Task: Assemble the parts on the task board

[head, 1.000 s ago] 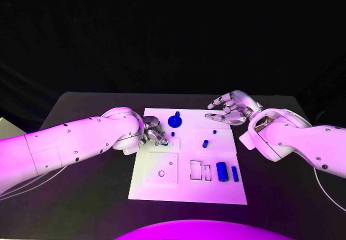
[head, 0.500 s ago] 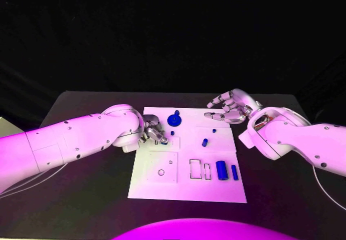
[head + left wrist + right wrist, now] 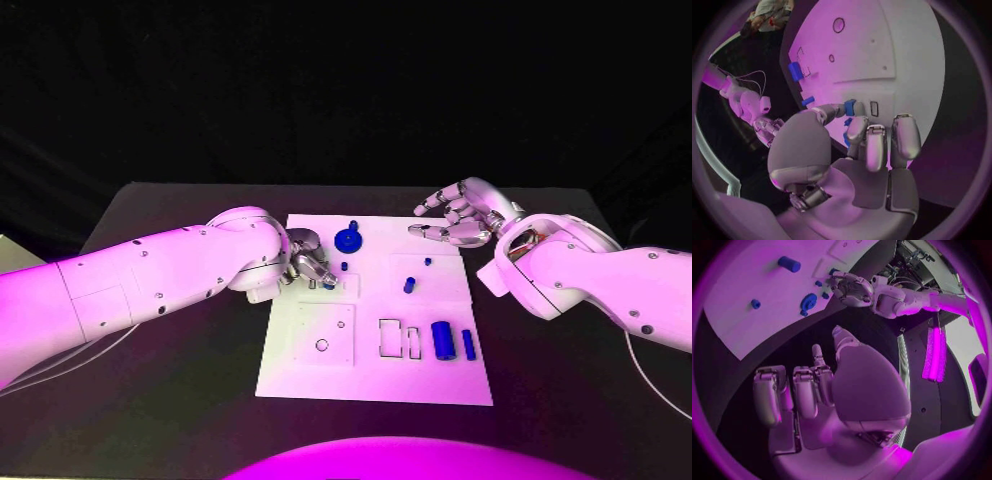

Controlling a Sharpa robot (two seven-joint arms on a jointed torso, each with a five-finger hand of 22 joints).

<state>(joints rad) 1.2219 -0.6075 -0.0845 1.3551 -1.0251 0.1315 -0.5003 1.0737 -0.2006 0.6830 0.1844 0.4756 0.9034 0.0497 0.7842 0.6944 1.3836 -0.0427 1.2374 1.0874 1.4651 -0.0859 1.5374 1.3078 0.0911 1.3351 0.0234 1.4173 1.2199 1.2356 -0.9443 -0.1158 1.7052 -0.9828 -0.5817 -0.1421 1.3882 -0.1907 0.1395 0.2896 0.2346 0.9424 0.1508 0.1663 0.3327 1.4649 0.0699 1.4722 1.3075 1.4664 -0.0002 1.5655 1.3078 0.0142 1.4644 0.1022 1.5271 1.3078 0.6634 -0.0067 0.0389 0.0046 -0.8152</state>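
Fingers (image 3: 856, 131) of left hand (image 3: 307, 264) round small blue part (image 3: 849, 107); right hand (image 3: 464, 217) empty

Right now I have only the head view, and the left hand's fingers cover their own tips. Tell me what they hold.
Observer: The left wrist view shows the left hand pinching a small blue part between its thumb and a fingertip.
Operator: Say what lies next to it.
Observer: A small rectangular slot in the task board, right beside the part.
Operator: Check the right palm.
Observer: The right wrist view shows the right hand holding nothing, fingers apart, above the black table.
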